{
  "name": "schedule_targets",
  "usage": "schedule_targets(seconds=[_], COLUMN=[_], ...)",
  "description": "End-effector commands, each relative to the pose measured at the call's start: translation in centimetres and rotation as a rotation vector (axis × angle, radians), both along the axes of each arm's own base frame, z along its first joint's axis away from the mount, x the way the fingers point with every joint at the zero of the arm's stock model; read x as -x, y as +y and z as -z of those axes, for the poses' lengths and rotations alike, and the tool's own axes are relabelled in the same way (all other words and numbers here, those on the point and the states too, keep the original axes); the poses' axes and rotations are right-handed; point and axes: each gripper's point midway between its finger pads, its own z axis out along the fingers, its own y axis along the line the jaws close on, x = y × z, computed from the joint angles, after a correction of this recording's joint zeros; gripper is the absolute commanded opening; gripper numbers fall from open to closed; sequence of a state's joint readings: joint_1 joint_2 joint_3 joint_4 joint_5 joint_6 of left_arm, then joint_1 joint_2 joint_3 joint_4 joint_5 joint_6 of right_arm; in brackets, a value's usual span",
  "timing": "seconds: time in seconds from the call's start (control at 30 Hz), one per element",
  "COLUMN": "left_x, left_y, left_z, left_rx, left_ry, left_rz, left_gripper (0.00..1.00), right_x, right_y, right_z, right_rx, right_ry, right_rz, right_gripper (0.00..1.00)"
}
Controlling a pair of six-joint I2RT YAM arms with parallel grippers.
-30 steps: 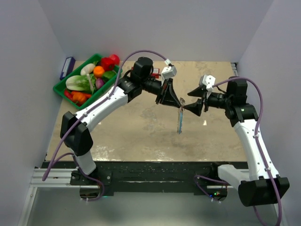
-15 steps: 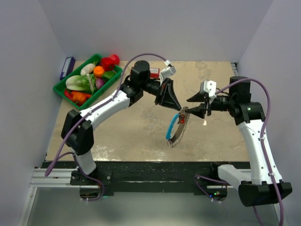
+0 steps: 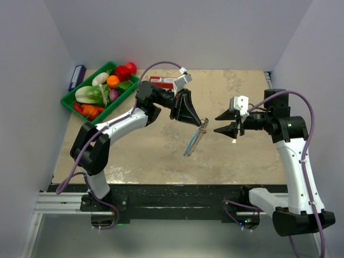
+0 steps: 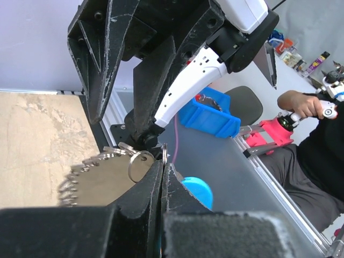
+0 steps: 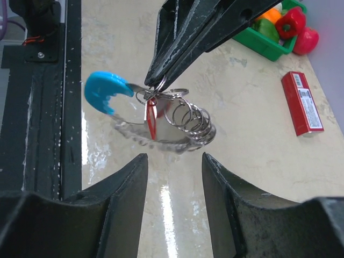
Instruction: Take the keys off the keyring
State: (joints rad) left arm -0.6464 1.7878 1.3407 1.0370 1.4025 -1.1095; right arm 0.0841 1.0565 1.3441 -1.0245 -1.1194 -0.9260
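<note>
My left gripper is shut on the keyring and holds it in the air over the middle of the table. The loop hangs edge-on, its blue section to one side. The silvery keys fringe its lower edge, beside a small red piece and a bunch of split rings. In the left wrist view the shut pads pinch a thin ring, with the keys fanning left. My right gripper stands open just right of the keyring, apart from it. Its fingers are empty.
A long red box lies at the back of the table behind the left arm. A green basket of toy vegetables sits at the back left corner. A small dark blue object leans at the left wall.
My right gripper has narrowed its jaws. The left gripper shifted slightly left and the loop swung from open-faced to edge-on.
</note>
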Motion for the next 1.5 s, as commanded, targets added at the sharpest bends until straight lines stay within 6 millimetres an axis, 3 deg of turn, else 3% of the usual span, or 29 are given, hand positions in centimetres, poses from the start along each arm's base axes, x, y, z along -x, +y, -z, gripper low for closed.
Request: schedule_targets(seconds=[0.0, 0.27, 0.3, 0.37, 0.4, 0.5, 0.63, 0.93, 1.1, 1.27, 1.47], left_x=[0.4, -1.4, -2.1, -2.9, -3.7, -4.4, -4.2, -3.0, -2.6, -2.4, -2.7], left_y=[0.5, -0.7, -1.2, -1.6, -1.9, -2.1, -2.4, -1.7, -1.4, -1.3, -1.4], left_z=[-2.9, -2.6, -1.8, -2.1, -0.7, -1.1, -0.7, -1.4, -1.9, -2.3, -2.4], left_rx=[0.065, 0.049, 0.02, 0.005, -0.045, -0.058, -0.072, -0.057, -0.045, -0.039, -0.041], left_ry=[-0.055, -0.038, -0.029, -0.057, -0.06, -0.087, -0.106, -0.132, -0.149, -0.161, -0.156], left_rz=[-0.021, -0.103, -0.131, -0.172, -0.211, -0.249, -0.259, -0.226, -0.218, -0.215, -0.231], left_gripper=[0.0, 0.0, 0.0, 0.0, 0.0, 0.0, 0.0, 0.0, 0.0, 0.0, 0.0], right_x=[1.8, 3.7, 3.9, 4.2, 4.4, 4.0, 2.1, 0.2, -0.7, -2.0, -1.6], right_y=[0.5, 2.1, 2.4, 2.6, 2.7, 2.8, 3.0, 3.1, 2.2, 1.1, 1.4], right_z=[-0.9, 0.1, 0.1, 0.3, 0.5, 0.7, 0.1, -1.3, -2.4, -1.4, -0.5], right_rx=[-0.028, -0.103, -0.104, -0.105, -0.102, -0.109, -0.12, -0.181, -0.246, -0.287, -0.316], right_ry=[-0.022, 0.066, 0.069, 0.085, 0.091, 0.118, 0.106, 0.167, 0.195, 0.296, 0.429], right_rz=[-0.068, -0.177, -0.189, -0.2, -0.204, -0.184, -0.132, -0.067, -0.052, -0.022, -0.088], right_gripper=[0.49, 0.46, 0.46, 0.44, 0.44, 0.43, 0.38, 0.35, 0.33, 0.31, 0.33])
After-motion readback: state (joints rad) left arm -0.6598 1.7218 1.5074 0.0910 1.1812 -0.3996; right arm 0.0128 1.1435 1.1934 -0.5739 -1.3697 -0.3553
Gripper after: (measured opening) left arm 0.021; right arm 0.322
